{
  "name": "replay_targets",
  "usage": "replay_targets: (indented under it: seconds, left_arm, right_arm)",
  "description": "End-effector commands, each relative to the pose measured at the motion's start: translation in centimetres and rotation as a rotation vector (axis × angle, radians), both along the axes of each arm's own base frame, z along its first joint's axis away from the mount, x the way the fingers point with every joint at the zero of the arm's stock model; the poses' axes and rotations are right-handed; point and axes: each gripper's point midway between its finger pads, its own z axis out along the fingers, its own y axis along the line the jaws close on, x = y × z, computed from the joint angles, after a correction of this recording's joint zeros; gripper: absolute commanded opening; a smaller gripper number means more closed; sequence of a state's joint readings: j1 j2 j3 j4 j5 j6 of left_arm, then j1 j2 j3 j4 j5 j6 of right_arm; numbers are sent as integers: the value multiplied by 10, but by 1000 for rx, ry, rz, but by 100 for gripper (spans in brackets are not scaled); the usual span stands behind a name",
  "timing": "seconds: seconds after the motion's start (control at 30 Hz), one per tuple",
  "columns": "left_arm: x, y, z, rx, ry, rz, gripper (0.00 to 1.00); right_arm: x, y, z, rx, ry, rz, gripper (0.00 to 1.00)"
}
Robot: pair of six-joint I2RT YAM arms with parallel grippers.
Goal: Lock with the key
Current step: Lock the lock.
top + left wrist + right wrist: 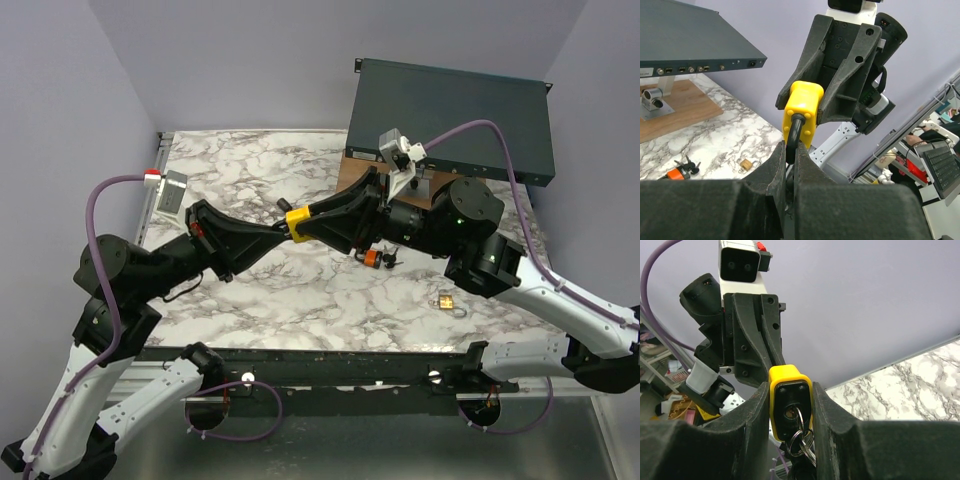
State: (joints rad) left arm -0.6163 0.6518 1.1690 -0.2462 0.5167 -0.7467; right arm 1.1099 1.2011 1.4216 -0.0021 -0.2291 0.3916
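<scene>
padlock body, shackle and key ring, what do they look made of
Padlock body: yellow casing, probably plastic or rubber cover, matte with rounded edges. Shackle: dark, smooth, likely coated metal. Key ring: shiny bare metal, by its glint.

Overhead; opposed wrist close-ups sharing padlock (802,112)

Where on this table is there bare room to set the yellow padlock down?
Bare marble: the far side left of the grey box and the wooden board, and the near edge left of the small brass padlock. Crowded mid-table, where the left gripper and right gripper clamp the yellow padlock by the orange-tagged keys.
</scene>
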Motion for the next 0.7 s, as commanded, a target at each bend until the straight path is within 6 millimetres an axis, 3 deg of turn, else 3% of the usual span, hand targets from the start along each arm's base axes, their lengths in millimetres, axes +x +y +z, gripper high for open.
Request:
replay_targets:
  seconds: [0.0, 0.33, 0.67]
  left_arm:
    - [1, -26, -10, 44, 60, -116, 0]
    - [-6, -39, -1, 37, 53, -208, 0]
    - [-9, -39, 10, 26, 19, -217, 0]
  right_arm:
    - [-14, 40, -80, -201, 66, 75, 1]
    - [-16, 43, -93, -237, 74, 75, 1]
    - [-26, 54, -113, -278, 87, 105, 1]
